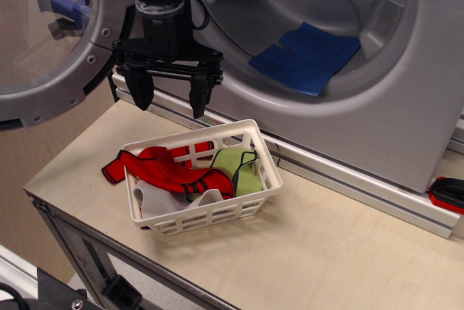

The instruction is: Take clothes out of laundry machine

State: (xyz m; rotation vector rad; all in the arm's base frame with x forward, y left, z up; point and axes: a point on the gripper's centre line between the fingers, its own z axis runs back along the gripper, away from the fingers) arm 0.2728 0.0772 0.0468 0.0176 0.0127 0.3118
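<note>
The bright blue cloth (307,55) lies folded inside the drum of the silver-grey laundry machine (377,114), at the lower right of the round opening. The machine's round glass door (43,35) stands open at the left. My black gripper (168,98) hangs open and empty above the table, just over the back left of the white basket and left of the blue cloth.
A white slotted basket (264,179) sits on the wooden table (326,252) and holds a red black-trimmed garment (163,172), a lime-green cloth (235,165) and a white cloth. A red and black object (449,194) lies at the right edge.
</note>
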